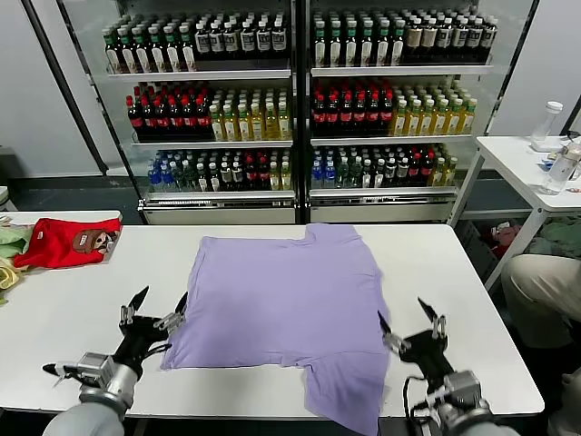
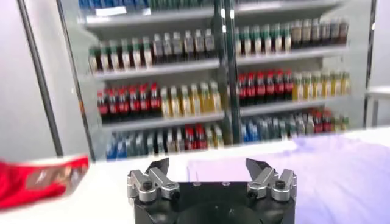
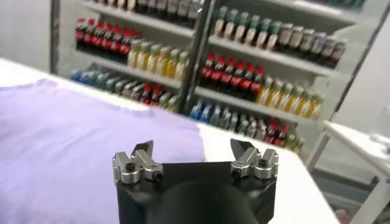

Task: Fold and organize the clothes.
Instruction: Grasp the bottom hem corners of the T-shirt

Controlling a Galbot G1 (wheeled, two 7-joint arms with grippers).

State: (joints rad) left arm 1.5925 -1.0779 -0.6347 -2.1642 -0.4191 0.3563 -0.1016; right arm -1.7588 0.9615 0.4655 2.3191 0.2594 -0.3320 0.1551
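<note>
The lavender T-shirt, the clothes (image 1: 286, 309), lies spread flat on the white table (image 1: 73, 309), plain side up, with one corner draped over the front edge. It also fills part of both wrist views (image 2: 329, 173) (image 3: 61, 146). My left gripper (image 1: 161, 304) hovers open just off the shirt's left edge near the front. My right gripper (image 1: 410, 320) hovers open at the shirt's right edge near the front. Both show wide-spread fingers with nothing between them (image 2: 207, 165) (image 3: 192, 147).
A red garment (image 1: 68, 242) with a brown patch lies at the table's back left, beside green and yellow cloths (image 1: 9, 250). Drink-filled coolers (image 1: 300, 100) stand behind the table. A second white table (image 1: 526, 163) with bottles stands at the right, and a person's leg (image 1: 540, 291) is near it.
</note>
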